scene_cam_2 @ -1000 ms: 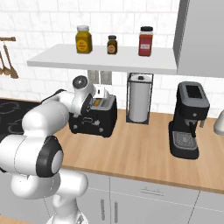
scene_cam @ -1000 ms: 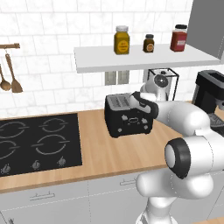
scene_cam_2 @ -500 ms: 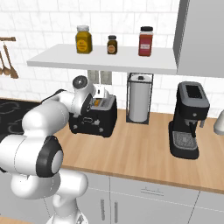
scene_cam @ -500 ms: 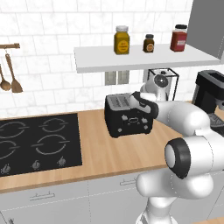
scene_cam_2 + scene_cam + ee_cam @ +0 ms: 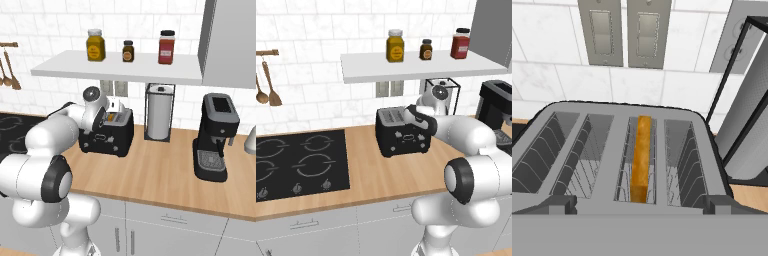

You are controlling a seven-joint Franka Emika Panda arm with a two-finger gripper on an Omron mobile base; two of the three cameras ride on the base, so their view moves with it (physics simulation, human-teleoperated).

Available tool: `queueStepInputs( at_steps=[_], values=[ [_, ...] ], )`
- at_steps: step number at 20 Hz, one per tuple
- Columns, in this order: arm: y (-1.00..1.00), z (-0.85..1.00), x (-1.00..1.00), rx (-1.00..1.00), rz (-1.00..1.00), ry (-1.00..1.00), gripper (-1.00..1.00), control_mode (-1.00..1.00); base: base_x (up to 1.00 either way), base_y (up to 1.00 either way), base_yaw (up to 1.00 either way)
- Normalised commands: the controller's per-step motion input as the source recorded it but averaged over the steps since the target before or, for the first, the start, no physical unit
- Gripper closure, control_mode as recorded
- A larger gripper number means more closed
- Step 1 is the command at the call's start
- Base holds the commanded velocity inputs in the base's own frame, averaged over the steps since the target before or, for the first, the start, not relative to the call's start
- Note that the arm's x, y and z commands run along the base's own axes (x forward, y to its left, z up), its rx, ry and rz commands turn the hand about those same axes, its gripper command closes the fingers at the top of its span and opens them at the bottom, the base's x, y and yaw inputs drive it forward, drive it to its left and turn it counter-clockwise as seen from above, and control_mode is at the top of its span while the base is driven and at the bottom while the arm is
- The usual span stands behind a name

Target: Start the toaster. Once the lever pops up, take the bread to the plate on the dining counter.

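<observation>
Golden-brown bread: I see it standing edge-up in the toaster, directly below my claw, slots running away from me; claw fully open, empty.

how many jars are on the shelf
3, in a row on the shelf: the yellow jar at left, the small dark jar in the middle, the red jar at right.

The toaster is a black box with rounded corners, standing upright on the wooden worktop near the tiled wall, small pale knobs on its front. Four silver-grey wire-lined slots open on top. The bread, a thin golden-brown slice, stands on edge in the third slot from the left in the hand view
</observation>
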Motion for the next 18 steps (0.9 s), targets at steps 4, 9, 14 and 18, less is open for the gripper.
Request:
queueStepInputs(
  at_steps=[4,9,14,18],
  values=[
    [0.00,0.00,0.00,0.00,0.00,0.00,-1.00,-1.00,0.00,0.00,0.00],
    [0.00,0.00,0.00,0.00,0.00,0.00,-1.00,-1.00,0.00,0.00,0.00],
    [0.00,0.00,0.00,0.00,0.00,0.00,-1.00,-1.00,0.00,0.00,0.00],
    [0.00,0.00,0.00,0.00,0.00,0.00,-1.00,-1.00,0.00,0.00,0.00]
  ],
)
